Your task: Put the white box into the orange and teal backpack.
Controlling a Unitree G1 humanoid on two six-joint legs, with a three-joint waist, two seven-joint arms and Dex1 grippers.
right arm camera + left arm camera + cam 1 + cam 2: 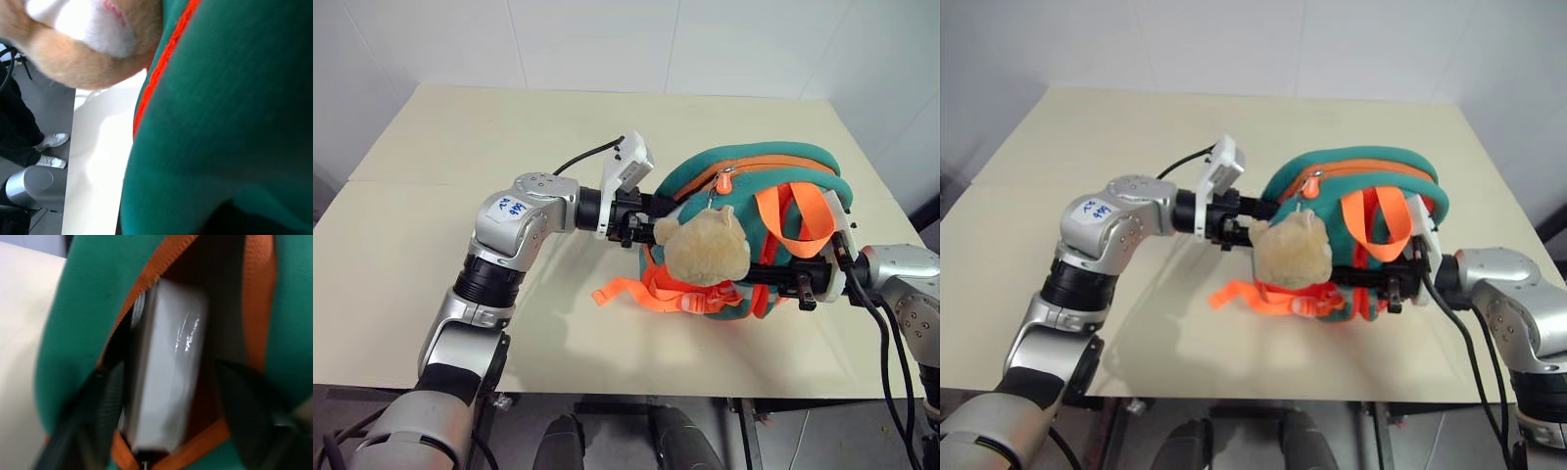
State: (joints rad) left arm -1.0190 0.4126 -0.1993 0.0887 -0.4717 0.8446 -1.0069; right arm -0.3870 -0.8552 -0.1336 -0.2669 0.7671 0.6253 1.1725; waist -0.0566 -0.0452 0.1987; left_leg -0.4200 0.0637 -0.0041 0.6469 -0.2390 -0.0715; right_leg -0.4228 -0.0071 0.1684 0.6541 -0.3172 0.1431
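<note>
Left tool (161, 406): fingers (105, 401) spread wide, one on each side of the white box (168, 372), not pinching it, with clear gaps on both sides. The box sits on edge inside the backpack (744, 196), between the orange zipper edges of the opening, most of its length already in the pocket. From the head cameras the left tool goes into the bag's side opening, on the robot's left of the bag, wrist roughly level.

Right tool (803, 279): clamped tight on the lower right side of the backpack, by the orange straps (798, 211); the wrist camera looks straight onto teal fabric with an orange seam. It has hold of the bag.

The backpack stands upright on the cream worktop (431, 196), right of centre, front panel and tan plush toy (707, 247) facing the robot. An orange buckle strap (651, 292) trails onto the worktop at the bag's base.

A person's white shoes (51, 149) are on the floor beside the worktop, seen from the right wrist.
</note>
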